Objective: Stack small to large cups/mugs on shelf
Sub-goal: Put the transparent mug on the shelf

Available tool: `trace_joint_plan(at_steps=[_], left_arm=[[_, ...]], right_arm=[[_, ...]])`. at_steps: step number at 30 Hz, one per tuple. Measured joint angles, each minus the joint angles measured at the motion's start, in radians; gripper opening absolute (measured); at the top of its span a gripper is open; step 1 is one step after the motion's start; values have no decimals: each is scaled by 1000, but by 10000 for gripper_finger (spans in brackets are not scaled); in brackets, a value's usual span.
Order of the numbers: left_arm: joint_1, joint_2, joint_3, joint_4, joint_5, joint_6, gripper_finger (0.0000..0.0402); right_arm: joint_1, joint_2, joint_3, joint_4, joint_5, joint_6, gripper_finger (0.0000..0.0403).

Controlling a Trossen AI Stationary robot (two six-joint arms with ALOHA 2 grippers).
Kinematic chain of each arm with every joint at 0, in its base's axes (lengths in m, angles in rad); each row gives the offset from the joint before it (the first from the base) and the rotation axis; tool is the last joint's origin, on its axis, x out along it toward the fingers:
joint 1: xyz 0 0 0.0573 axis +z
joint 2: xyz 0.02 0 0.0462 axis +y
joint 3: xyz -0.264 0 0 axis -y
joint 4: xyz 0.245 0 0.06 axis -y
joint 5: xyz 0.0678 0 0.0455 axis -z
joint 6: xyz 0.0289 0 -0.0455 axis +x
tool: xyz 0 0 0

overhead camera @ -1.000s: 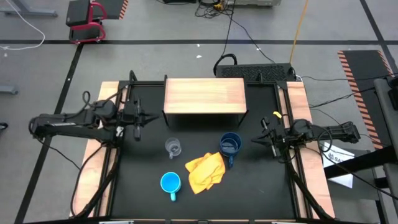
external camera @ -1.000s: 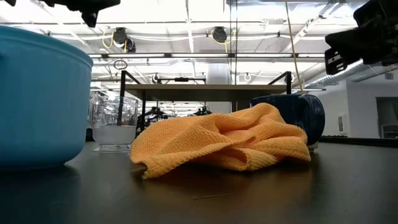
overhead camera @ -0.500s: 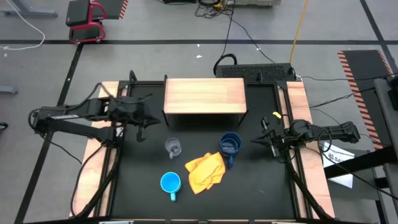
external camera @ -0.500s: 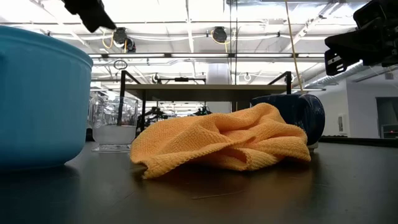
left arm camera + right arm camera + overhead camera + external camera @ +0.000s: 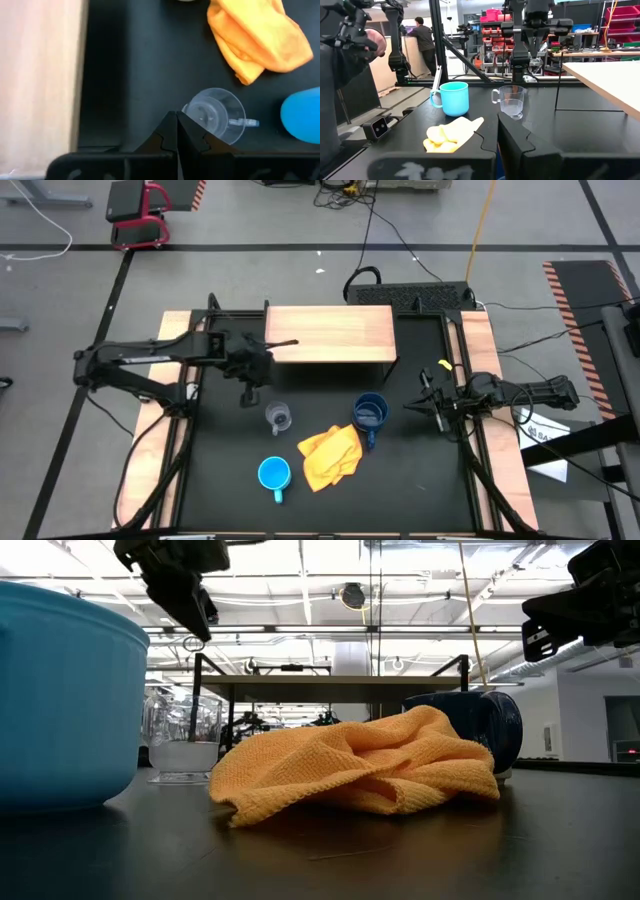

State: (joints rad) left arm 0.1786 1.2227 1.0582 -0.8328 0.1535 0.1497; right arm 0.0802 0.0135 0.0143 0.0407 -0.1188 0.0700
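Note:
The small clear glass cup (image 5: 277, 417) stands upright on the black table; it also shows in the left wrist view (image 5: 215, 116) and in the low view (image 5: 183, 735). The dark blue mug (image 5: 370, 413) stands to its right. The light blue mug (image 5: 273, 473) stands near the front edge. The wooden shelf (image 5: 328, 335) stands at the far side. My left gripper (image 5: 247, 400) is shut and empty, above the table just left of and beyond the glass cup (image 5: 176, 116). My right gripper (image 5: 408, 406) is shut and empty, hovering right of the dark blue mug.
A crumpled yellow cloth (image 5: 330, 455) lies between the two mugs, touching the dark blue mug's near side. Light wooden side rails (image 5: 485, 380) run along the table's left and right edges. A person (image 5: 422, 37) stands in the room beyond the table.
My left gripper has swung from the table's left rail toward the right, ending close to the clear glass cup, and shows lower in the low view. The cups, the cloth and my right arm have kept still.

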Motion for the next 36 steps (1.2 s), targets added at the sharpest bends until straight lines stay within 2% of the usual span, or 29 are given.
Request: trace_joint_plan(at_steps=[9, 23, 36], left_arm=[[-6, 62, 10, -30, 115, 50, 0], [-44, 63, 10, -38, 196, 78, 0], [-95, 136, 10, 19, 159, 77, 0]], right_arm=[[0, 0, 0, -1, 0, 0, 0], [0, 0, 0, -4, -1, -2, 0], [0, 0, 0, -7, -1, -2, 0]])
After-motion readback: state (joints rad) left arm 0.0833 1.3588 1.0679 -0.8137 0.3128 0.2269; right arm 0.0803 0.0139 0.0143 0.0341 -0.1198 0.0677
